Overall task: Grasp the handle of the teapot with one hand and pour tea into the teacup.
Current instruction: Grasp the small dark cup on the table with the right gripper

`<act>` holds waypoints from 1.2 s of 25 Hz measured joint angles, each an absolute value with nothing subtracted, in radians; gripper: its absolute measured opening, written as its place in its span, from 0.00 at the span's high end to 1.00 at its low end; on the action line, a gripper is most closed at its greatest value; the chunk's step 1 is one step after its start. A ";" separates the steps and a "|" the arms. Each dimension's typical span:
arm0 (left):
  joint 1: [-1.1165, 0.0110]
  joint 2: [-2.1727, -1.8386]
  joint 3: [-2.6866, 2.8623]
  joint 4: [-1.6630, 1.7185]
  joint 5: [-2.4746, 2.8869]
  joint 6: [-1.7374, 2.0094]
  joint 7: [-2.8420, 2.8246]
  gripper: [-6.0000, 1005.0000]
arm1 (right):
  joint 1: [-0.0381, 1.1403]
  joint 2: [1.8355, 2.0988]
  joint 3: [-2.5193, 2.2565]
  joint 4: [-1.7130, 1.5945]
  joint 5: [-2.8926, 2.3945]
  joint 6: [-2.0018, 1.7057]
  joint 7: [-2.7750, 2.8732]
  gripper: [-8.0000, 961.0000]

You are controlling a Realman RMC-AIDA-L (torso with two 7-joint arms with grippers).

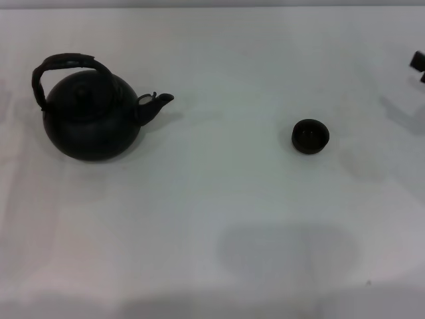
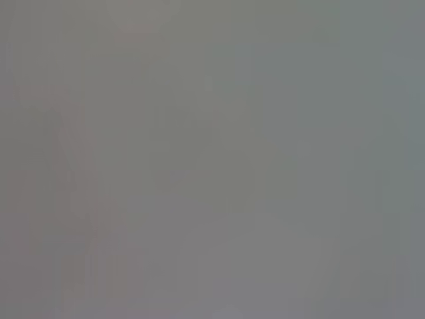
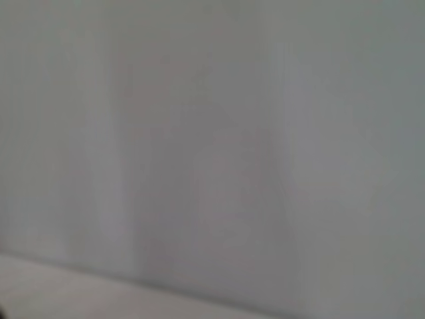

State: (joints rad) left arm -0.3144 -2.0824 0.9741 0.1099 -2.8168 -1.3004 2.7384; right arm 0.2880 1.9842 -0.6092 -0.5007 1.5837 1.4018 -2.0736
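- Teapot (image 1: 91, 118): round, matte black, upright on the left part of the white table (image 1: 219, 219) in the head view.
- Lid (image 1: 83, 93) seated on top, knob in its middle; contents hidden beneath it, so impossible to tell whether any tea is inside.
- Handle (image 1: 65, 65): dark arch with a brownish wrapped top, raised over the lid and leaning toward the pot's far left side; nothing gripping it.
- Spout (image 1: 157, 103): short and pointed, aimed to the right, toward the cup.
- Teacup (image 1: 310, 136): small, low, black, without a handle, upright on the right part of the table, well apart from the teapot.
- Cup mouth open upward; interior dark, no liquid distinguishable.
- Right pincer (image 1: 418, 66): only a small dark piece at the far right edge of the head view, above the table and well away from the cup; cannot tell how wide it stands or whether anything is in it.
- Left pincer: nowhere in the head view.
- Both wrist views: plain pale blur only, no pot, cup or fingers discernible.
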 joint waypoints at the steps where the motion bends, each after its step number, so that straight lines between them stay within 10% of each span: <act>1: -0.311 -2.083 0.984 0.110 -2.816 -1.300 2.738 0.18 | 0.292 1.988 -0.609 -0.528 1.550 1.403 -2.043 0.09; 30: -0.258 -2.075 0.999 0.126 -2.805 -1.357 2.732 0.18 | 0.454 1.992 -0.891 -0.811 1.149 1.452 -1.868 0.09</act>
State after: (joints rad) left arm -0.2578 -2.0749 0.9985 0.1258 -2.8055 -1.3572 2.7322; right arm 0.4541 1.9918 -0.8909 -0.8114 1.1493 1.4519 -1.8675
